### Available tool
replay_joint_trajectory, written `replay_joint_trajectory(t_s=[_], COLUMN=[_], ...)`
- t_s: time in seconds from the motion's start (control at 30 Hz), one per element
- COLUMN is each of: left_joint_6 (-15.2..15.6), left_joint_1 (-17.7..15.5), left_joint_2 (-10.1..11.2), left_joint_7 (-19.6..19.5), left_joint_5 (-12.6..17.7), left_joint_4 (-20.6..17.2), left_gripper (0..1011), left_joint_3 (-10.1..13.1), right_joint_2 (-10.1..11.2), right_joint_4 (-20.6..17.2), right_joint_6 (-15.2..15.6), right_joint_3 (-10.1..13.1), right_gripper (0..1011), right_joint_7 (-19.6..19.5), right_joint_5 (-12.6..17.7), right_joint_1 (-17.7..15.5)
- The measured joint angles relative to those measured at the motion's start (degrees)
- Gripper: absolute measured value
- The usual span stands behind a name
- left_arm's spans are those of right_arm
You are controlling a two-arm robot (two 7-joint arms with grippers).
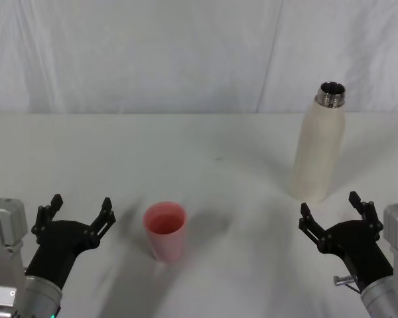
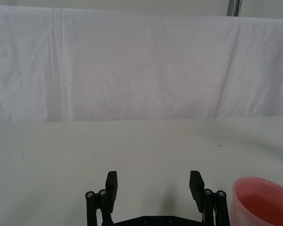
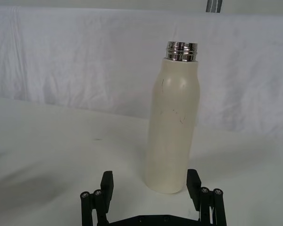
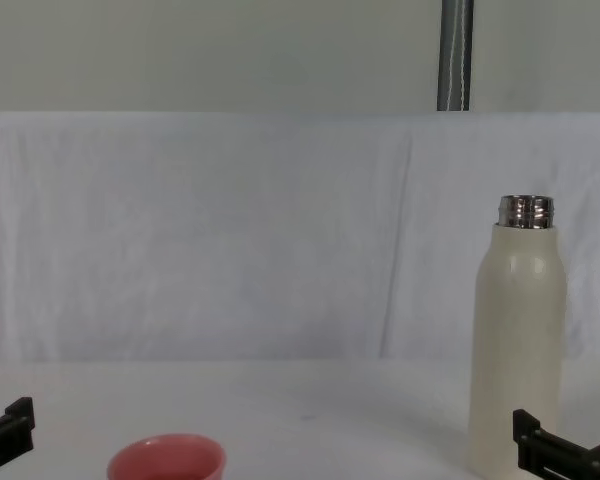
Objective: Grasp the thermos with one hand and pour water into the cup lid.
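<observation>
Bottle upright, uncapped, untouched.
My right claw (image 1: 333, 213) gapes just before the bottle (image 1: 318, 149); left claw (image 1: 77, 211) released beside the cup (image 1: 165, 230).

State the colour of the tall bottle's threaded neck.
Shiny silver steel neck on the cream-white bottle; right wrist view.

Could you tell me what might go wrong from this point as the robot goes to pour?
The thermos is tall, upright and uncapped; a nudge from the open right gripper just short of it might topple it. The cup lid stands far across the table, near the open left gripper, so carrying could spill.
</observation>
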Motion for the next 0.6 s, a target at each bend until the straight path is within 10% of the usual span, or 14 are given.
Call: replay_joint_trajectory(t_s=[0.6], left_joint_6=[0.0], left_joint_1=[0.0], left_joint_2=[0.0], left_joint_7=[0.0], left_joint_5=[0.0], left_joint_4=[0.0], left_gripper=[1001], left_joint_3=[0.0], right_joint_2=[-0.1], right_joint_4=[-0.1], right_joint_6=[0.0], right_joint_3=[0.0], right_gripper=[1001], right_joint_7=[-0.3], right_joint_5=[-0.2], right_joint_1=[-0.1])
